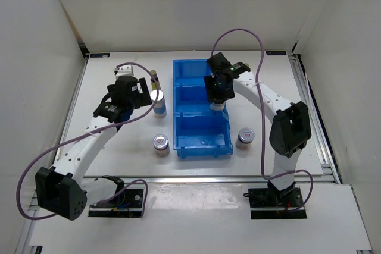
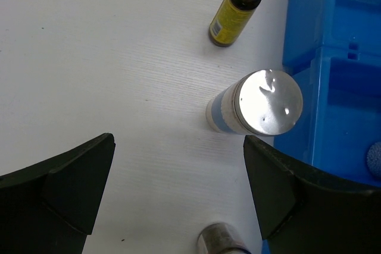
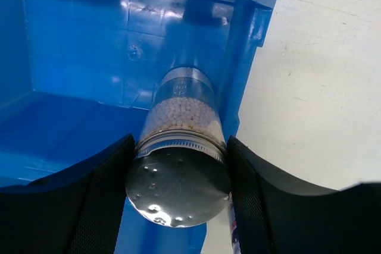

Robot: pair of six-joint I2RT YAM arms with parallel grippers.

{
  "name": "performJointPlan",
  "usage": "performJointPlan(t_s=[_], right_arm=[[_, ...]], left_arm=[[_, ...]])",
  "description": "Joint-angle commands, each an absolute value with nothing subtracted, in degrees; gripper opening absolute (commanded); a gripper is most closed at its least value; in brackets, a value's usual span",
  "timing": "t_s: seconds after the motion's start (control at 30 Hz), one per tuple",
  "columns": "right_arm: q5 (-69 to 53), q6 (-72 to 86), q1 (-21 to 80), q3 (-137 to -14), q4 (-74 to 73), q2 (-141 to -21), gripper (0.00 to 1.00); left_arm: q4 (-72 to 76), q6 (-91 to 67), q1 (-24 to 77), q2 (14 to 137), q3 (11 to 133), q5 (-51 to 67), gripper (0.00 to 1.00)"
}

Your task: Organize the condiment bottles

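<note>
My right gripper (image 3: pixel 178 176) is opening around a silver-capped bottle of white beads (image 3: pixel 181 117). The bottle is upright inside the blue bin (image 3: pixel 71 57), against the bin's right wall, in the middle compartment (image 1: pixel 196 100). My left gripper (image 2: pixel 178 188) is open over bare table just left of the bin. A second white silver-capped bottle (image 2: pixel 256 108) stands just beyond its right finger, apart from it. A slim amber dark-capped bottle (image 2: pixel 233 13) stands farther back. One short jar (image 1: pixel 161 143) sits left of the bin's near end. Another short jar (image 1: pixel 244 138) sits right of it.
The three-compartment bin (image 1: pixel 201 147) runs lengthwise down the table's middle, between the arms. White walls close the table at the back and on both sides. Cables loop above both arms.
</note>
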State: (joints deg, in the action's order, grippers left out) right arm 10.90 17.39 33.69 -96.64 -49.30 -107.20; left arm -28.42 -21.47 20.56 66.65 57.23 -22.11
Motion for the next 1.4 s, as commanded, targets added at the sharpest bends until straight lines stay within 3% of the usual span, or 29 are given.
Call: performJointPlan(t_s=[0.0, 0.13, 0.5, 1.0, 1.37], right_arm=[[13.70, 18.02, 33.75, -99.74, -49.12, -103.89, 0.75], [16.17, 18.02, 33.75, -103.08, -51.06, -100.91, 0.99], [13.10, 17.93, 33.75, -101.87, -52.12, -88.60, 0.99], [13.18, 19.59, 34.28, -82.01, -50.89, -73.14, 0.99], [14.33, 20.13, 34.28, -79.01, -52.73, -70.14, 0.99]], left_arm=[[-28.39, -21.71, 20.92, 67.59, 60.99, -21.01, 1.00], [-27.77, -21.71, 21.44, 70.83, 64.50, -21.01, 1.00], [-22.86, -20.65, 21.97, 78.22, 69.08, -18.72, 1.00], [-20.66, -17.23, 23.03, 84.81, 72.50, -16.35, 1.00], [-20.13, -16.70, 23.03, 87.10, 72.51, -14.60, 1.00]])
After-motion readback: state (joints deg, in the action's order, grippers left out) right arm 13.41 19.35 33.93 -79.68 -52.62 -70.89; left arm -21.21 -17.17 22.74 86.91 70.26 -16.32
